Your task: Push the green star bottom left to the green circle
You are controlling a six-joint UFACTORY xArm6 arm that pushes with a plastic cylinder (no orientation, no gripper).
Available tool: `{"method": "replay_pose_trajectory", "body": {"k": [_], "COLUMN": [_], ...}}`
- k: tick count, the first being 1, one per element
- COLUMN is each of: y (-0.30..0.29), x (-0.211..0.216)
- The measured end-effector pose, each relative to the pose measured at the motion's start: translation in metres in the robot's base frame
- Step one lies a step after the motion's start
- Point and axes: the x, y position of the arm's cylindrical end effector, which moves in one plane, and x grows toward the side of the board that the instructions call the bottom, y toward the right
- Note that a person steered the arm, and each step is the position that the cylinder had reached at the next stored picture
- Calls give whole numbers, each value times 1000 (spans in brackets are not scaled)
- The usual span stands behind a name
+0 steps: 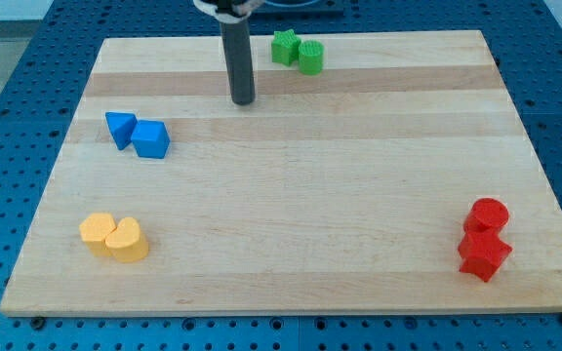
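The green star (pixel 284 47) lies near the view's top edge of the wooden board, touching the left side of the green circle (pixel 310 57). My tip (pixel 243 99) rests on the board below and to the left of the green star, a short gap away, touching no block.
A blue triangle (pixel 120 128) and a blue cube (pixel 150 138) sit together at the left. A yellow hexagon (pixel 97 231) and a yellow heart (pixel 127 240) sit at the bottom left. A red cylinder (pixel 489 214) and a red star (pixel 483 253) sit at the bottom right. The board (pixel 291 195) is wooden.
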Motion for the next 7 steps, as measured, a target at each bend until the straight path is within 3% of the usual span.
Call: {"method": "replay_pose_trajectory", "body": {"k": [3,7], "y": [-8,74], "x": [-110,-120]}}
